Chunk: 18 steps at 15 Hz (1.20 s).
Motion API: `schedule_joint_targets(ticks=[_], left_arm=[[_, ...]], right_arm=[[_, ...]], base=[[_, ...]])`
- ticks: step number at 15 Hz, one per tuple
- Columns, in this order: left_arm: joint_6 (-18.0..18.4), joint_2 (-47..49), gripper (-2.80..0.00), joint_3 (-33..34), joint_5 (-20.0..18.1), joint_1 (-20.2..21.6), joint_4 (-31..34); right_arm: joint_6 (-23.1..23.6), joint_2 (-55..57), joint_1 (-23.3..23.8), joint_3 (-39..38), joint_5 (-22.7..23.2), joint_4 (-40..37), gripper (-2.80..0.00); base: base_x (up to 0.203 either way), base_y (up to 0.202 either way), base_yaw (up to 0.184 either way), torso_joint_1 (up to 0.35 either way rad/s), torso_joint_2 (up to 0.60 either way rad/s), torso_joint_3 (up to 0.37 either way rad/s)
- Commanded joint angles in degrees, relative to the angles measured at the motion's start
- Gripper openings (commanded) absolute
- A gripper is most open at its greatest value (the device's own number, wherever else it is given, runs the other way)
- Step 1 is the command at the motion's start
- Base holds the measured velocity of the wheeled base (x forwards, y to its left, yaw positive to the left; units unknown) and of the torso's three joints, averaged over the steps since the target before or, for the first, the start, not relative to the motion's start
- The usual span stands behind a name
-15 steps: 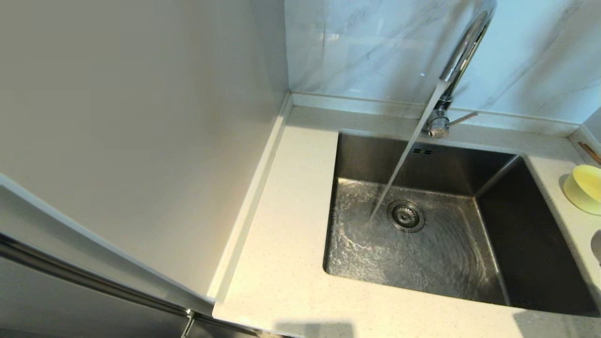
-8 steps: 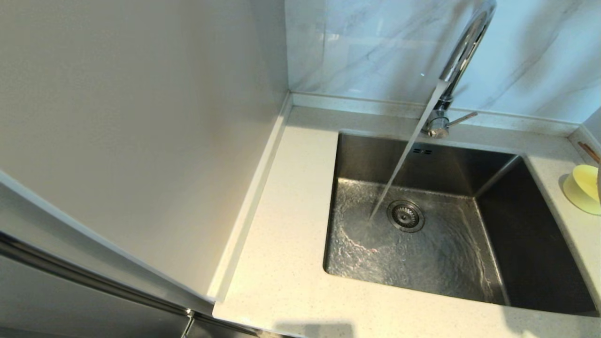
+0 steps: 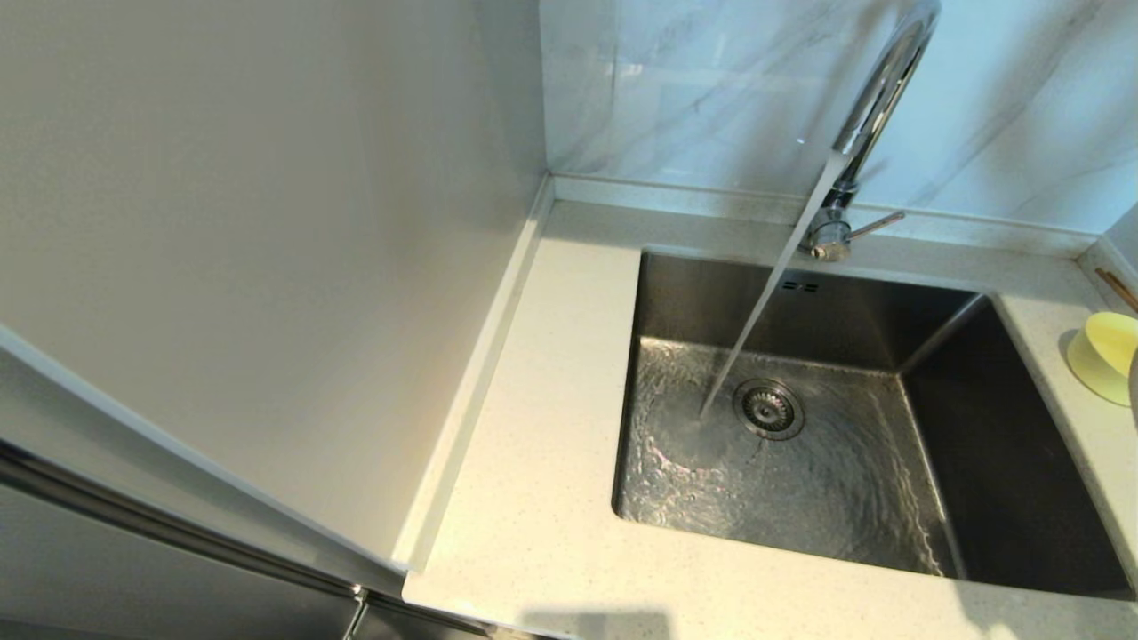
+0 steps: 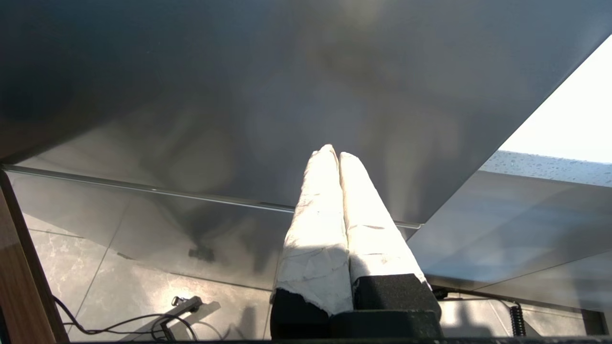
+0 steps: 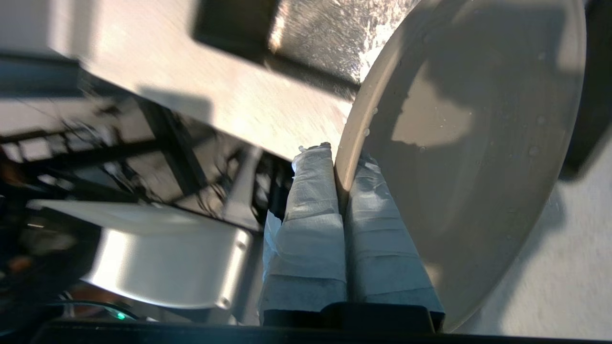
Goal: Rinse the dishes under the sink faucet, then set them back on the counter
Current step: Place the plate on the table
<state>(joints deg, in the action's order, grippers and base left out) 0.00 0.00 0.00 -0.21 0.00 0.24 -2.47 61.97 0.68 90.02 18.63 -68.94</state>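
Right gripper pinched the wet plate's rim, sink beyond it; rinsing apparently done, setting it on the counter remained.

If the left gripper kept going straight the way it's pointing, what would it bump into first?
Most likely the dark, smooth grey panel right ahead of it. The left gripper, fingers pressed together, points straight at that surface in its wrist view, and nothing else shows in between. How far off the panel is, I can't tell.
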Motion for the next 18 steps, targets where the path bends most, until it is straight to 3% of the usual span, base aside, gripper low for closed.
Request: schedule_joint_targets(ticks=[1,5,7,10,16,18], left_arm=[[0.00,0.00,-2.80,0.00,0.03,0.00,0.02],[0.00,0.00,-2.80,0.00,-0.03,0.00,0.02],[0.00,0.00,-2.80,0.00,0.03,0.00,0.02],[0.00,0.00,-2.80,0.00,0.02,0.00,0.02],[0.00,0.00,-2.80,0.00,0.02,0.00,0.02],[0.00,0.00,-2.80,0.00,0.03,0.00,0.02]], right_arm=[[1.26,-1.54,0.04,-10.11,-1.86,1.04,-2.80],[4.70,-6.58,0.06,-26.79,-12.14,15.61,-2.80],[9.69,-8.45,0.35,-31.00,-18.41,19.75,-2.80],[11.69,-10.82,1.29,-36.39,-21.74,25.57,-2.80],[11.41,-12.65,2.39,-43.80,-23.13,25.51,-2.80],[11.38,-12.44,2.36,-46.25,-26.91,25.88,-2.80]], base=[[0.000,0.000,0.000,0.000,0.00,0.000],[0.000,0.000,0.000,0.000,0.00,0.000],[0.000,0.000,0.000,0.000,0.00,0.000],[0.000,0.000,0.000,0.000,0.00,0.000],[0.000,0.000,0.000,0.000,0.00,0.000],[0.000,0.000,0.000,0.000,0.00,0.000]])
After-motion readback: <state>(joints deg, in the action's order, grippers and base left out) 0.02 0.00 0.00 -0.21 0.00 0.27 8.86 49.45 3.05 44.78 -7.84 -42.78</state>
